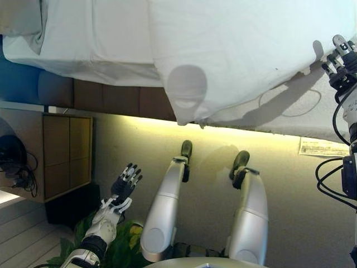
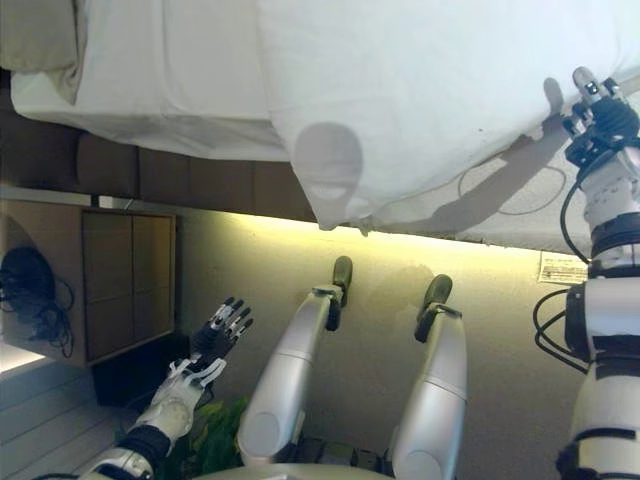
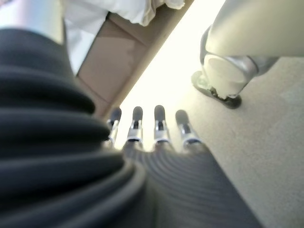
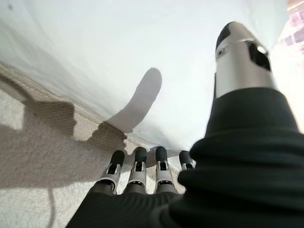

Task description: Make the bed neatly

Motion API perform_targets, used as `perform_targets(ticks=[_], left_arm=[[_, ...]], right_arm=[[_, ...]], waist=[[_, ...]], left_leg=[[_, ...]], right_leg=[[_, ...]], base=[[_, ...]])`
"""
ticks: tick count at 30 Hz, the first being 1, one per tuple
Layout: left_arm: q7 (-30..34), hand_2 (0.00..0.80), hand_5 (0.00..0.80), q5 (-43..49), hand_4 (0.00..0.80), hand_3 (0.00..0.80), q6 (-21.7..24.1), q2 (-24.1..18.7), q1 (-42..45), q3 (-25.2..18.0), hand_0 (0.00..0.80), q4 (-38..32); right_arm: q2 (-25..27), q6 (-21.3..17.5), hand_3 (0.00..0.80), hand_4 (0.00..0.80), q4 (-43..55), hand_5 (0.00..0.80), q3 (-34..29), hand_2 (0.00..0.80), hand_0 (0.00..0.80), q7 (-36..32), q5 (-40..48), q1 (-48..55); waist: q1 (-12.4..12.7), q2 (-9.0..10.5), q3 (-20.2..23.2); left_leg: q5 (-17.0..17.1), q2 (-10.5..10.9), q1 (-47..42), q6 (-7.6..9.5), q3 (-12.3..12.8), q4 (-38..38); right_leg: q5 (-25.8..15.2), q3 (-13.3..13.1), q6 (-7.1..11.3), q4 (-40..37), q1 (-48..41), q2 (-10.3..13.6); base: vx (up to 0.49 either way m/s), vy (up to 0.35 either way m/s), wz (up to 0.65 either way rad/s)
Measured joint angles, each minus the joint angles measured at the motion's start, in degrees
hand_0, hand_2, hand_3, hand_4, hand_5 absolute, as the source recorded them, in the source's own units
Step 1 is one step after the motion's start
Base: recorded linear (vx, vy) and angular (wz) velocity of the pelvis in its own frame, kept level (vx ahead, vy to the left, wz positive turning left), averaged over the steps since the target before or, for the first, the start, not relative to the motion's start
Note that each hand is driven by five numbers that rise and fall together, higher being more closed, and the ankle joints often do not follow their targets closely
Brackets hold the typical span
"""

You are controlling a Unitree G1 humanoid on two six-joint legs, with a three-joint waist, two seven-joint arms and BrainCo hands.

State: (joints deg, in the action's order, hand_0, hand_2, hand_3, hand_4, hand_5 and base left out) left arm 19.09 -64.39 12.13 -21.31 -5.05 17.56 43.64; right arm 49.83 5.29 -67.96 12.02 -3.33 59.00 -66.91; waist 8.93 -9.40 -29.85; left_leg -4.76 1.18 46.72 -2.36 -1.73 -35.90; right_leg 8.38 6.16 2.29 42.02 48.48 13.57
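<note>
A white duvet lies over the bed, and one corner hangs down over the bed's side. The mattress side shows bare below the duvet's edge on the right. My right hand is raised at the far right by the duvet's edge; in the right wrist view its fingers are straight and point at the duvet's edge without holding it. My left hand is low at the left, away from the bed, with its fingers spread open and empty.
A white sheet covers the bed's left part, with a pillow at the top left corner. The brown bed frame runs below it. A wooden cabinet stands at the left, and a green plant is by my left arm.
</note>
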Motion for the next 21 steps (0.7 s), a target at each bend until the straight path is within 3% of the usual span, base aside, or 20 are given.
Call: perform_targets(ticks=[14, 15, 16, 17, 21], left_arm=[[1.4, 0.0, 0.0, 0.0, 0.0, 0.0, -0.6, -0.2, 1.2, -0.4, 0.0, -1.0], [1.3, 0.0, 0.0, 0.0, 0.0, 0.0, -0.6, -0.2, 1.2, -0.4, 0.0, -1.1], [1.3, 0.0, 0.0, 0.0, 0.0, 0.0, -0.6, -0.2, 1.2, -0.4, 0.0, -1.1], [1.3, 0.0, 0.0, 0.0, 0.0, 0.0, -0.6, -0.2, 1.3, -0.4, 0.0, -1.1], [1.2, 0.0, 0.0, 0.0, 0.0, 0.0, -0.6, -0.2, 1.3, -0.4, 0.0, -1.1]], right_arm=[[0.5, -1.0, 0.0, 0.0, 0.6, 0.0, 1.1, 0.0, 0.0, -2.7, 0.2, -0.9], [0.5, -1.2, 0.063, 0.063, 0.6, 0.063, 1.2, 0.063, 0.063, -2.7, 0.2, -1.0], [0.4, -1.4, 0.339, 0.339, 0.6, 0.339, 1.3, 0.339, 0.339, -2.7, 0.2, -1.0], [0.5, -1.7, 0.8, 0.8, 0.6, 0.8, 1.8, 0.8, 0.8, -2.5, 0.2, -1.0], [0.8, -4.0, 0.8, 0.8, 0.6, 0.8, 2.2, 0.8, 0.8, -2.3, 0.1, -1.0]], waist=[[0.4, -0.01, 0.0], [0.4, -0.01, 0.0], [0.4, -0.01, 0.0], [0.4, -0.01, 0.0], [0.2, -0.01, 0.0]], left_leg=[[0.0, -0.2, -2.7, -0.01, -0.3, 0.3], [0.0, -0.2, -2.7, 0.01, -0.3, 0.3], [0.0, -0.2, -2.7, 0.03, -0.4, 0.3], [0.0, -0.2, -2.7, 0.03, -0.4, 0.3], [0.0, -0.3, -2.4, -0.03, -0.5, 0.3]], right_leg=[[-0.2, 0.1, 0.16, -0.9, -3.2, -0.5], [-0.2, 0.2, 0.22, -0.9, -3.2, -0.5], [-0.2, 0.2, 0.28, -1.0, -3.2, -0.5], [-0.2, 0.2, 0.3, -1.0, -3.2, -0.5], [-0.2, 0.4, 0.29, -1.4, -3.1, -0.7]], base=[[0.002, -0.008, 0.0], [0.0, 0.0, 0.0], [0.0, 0.0, 0.0], [0.0, 0.0, 0.0], [0.0, 0.0, 0.0]])
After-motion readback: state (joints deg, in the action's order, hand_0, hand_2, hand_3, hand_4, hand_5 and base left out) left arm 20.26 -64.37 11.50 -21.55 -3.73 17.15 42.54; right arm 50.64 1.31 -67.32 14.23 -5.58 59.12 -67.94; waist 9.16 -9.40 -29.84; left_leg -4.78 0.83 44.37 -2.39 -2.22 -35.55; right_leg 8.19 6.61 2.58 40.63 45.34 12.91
